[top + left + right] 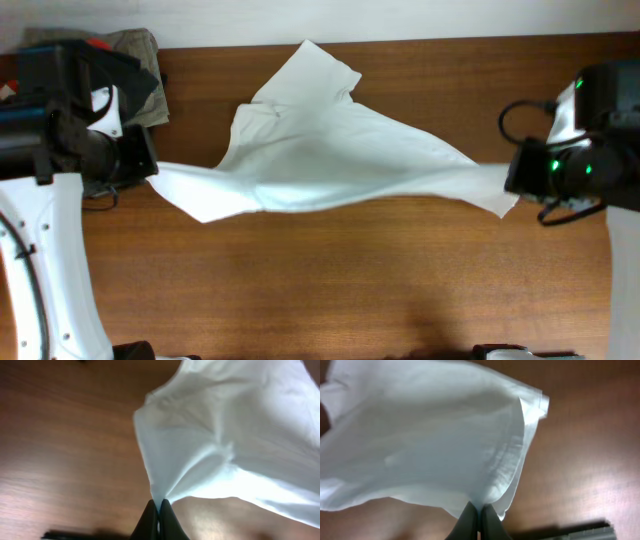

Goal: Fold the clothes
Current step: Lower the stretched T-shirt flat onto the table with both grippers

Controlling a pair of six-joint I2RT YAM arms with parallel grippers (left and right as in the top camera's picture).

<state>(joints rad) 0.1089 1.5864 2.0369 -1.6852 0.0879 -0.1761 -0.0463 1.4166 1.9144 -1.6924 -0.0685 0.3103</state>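
Left claw (159,510) and right claw (479,512), cropped below, pinch the T-shirt (330,160).

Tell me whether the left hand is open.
No, the left wrist view shows the left hand pinched shut on a gathered edge of the T-shirt.

From overhead, the left arm (60,130) and right arm (590,150) hide where the left end effector (158,510) and right end effector (479,512) pinch the white T-shirt (330,150). The left arm also covers part of the olive-grey garment (135,45). Both wrist views cut the shirt off at their edges.
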